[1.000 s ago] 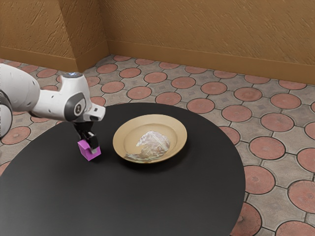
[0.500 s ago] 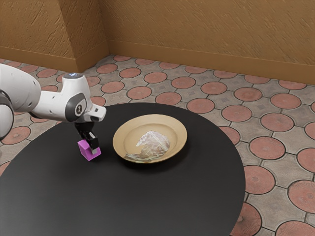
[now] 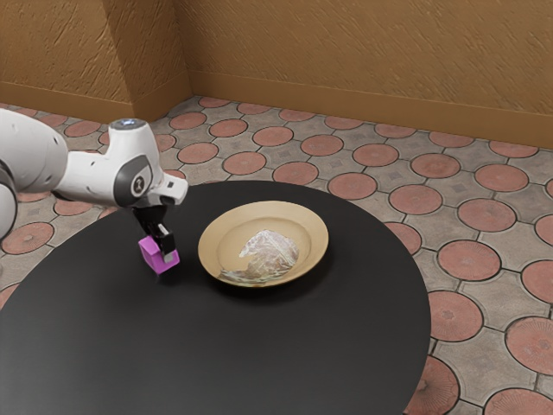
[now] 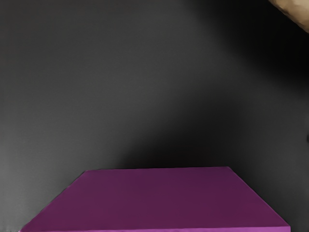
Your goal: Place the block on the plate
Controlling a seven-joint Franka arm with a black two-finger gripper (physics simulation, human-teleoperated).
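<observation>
My black gripper (image 3: pixel 159 244) points down at the exterior view's left, shut on the magenta block (image 3: pixel 155 258). One fingertip covers part of the block's near side; the far finger is mostly hidden. The block hangs slightly tilted, low over the black table. Beside it, toward the exterior view's right and apart from it, lies the tan plate (image 3: pixel 213 251), with a pale, glossy patch in its middle. In the wrist view the block (image 4: pixel 159 198) looms large at the lower edge, and a bit of the plate's rim (image 4: pixel 295 10) shows at a corner.
The round black table (image 3: pixel 259 354) has its curved edge beyond the plate. Past it lies a floor of red round tiles (image 3: pixel 454 316), with a brown wall (image 3: pixel 371 60) behind.
My hand has turned a little and risen slightly, and the block has come up and tilted with it. The plate has stayed where it was.
</observation>
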